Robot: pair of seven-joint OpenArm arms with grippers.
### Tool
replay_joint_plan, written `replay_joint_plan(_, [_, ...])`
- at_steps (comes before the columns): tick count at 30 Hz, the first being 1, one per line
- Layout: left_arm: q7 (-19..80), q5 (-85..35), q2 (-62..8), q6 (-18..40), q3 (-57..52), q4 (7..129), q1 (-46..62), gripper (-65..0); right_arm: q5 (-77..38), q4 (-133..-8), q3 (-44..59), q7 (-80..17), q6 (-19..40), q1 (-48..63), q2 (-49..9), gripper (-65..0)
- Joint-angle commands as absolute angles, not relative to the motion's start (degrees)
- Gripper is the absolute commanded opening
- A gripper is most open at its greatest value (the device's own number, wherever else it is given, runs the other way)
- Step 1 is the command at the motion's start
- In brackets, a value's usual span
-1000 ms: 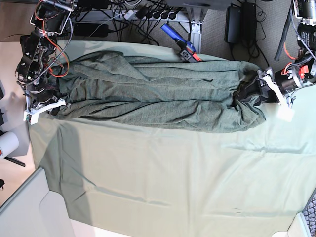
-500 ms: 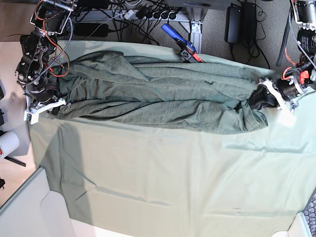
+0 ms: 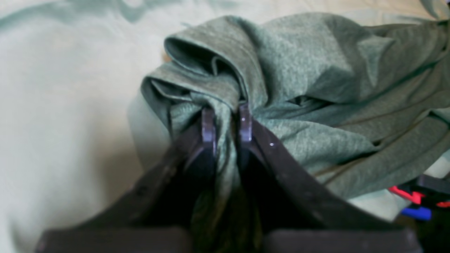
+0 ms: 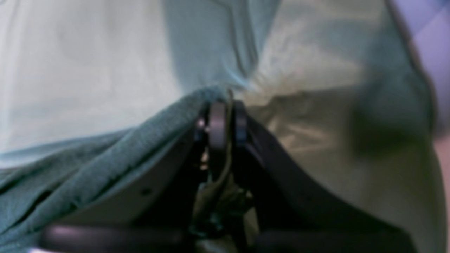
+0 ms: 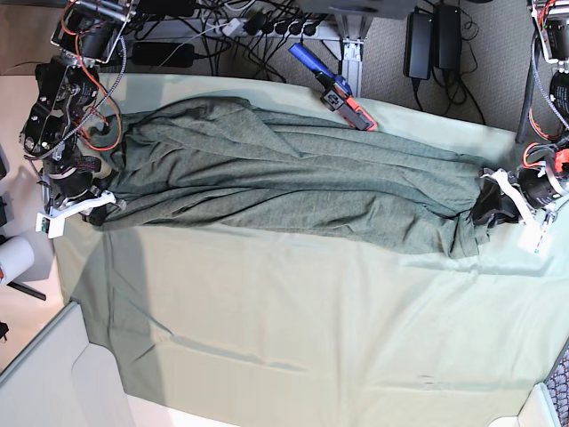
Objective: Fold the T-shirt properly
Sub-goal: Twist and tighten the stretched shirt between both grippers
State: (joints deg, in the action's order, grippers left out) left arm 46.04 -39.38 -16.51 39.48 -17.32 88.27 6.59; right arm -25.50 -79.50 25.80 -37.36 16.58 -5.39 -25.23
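The dark heathered grey-green T-shirt (image 5: 284, 178) lies stretched in a long wrinkled band across the far half of the table. In the base view my left gripper (image 5: 494, 203) holds its bunched right end and my right gripper (image 5: 100, 203) holds its left end. The left wrist view shows my left gripper (image 3: 226, 123) shut on a gathered fold of the T-shirt (image 3: 309, 70). In the blurred right wrist view my right gripper (image 4: 225, 119) is shut on a thin edge of the T-shirt (image 4: 105, 168), which drapes off to the left.
A pale mint-green table cloth (image 5: 311, 329) covers the table. A blue and red tool (image 5: 333, 84) lies at the table's back edge, touching the shirt's far side. Cables and a power strip (image 5: 267, 22) run behind. A white roll (image 5: 13, 258) sits off the left edge.
My left gripper kept hold of the shirt's right end and pulled it right and slightly toward the front, drawing the shirt longer and tauter. My right gripper shifted slightly forward, still gripping.
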Motion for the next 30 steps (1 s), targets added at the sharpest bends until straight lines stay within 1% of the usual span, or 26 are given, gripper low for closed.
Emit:
replay_joint_plan(1, [44.5, -39.7, -17.3, 40.0, -17.6, 89.1, 5.2, -65.0, -26.0, -81.1, 26.2, -36.3, 16.8, -6.3, -26.5, -65.0])
replay_joint_plan(5, [43.4, -36.8, -18.0, 40.0, -17.6, 87.6, 3.1, -65.0, -26.0, -81.8, 26.2, -36.3, 16.8, -6.3, -26.5, -65.0])
replay_joint_plan(11, [39.6, -30.9, -21.5, 40.0, -17.6, 83.4, -0.4, -65.0, -25.9, -81.8, 26.2, -36.3, 16.8, -6.3, -26.5, -65.0])
replay_joint_plan(18, [39.4, -30.2, -22.9, 40.0, -17.6, 82.7, -1.7, -65.0, -26.9, -81.8, 26.2, -37.4, 16.8, -6.3, -26.0, -65.0])
replay_joint_plan(26, [39.5, -31.9, -22.5, 40.0, -17.6, 82.7, -1.7, -65.0, -28.3, -81.8, 26.2, -39.6, 19.0, -6.0, -20.1, -65.0])
replay_joint_plan(30, [39.7, -31.9, -22.5, 40.0, -17.6, 82.7, -1.7, -65.0, -28.3, -81.8, 26.2, -39.7, 19.8, -6.0, -18.4, -65.0])
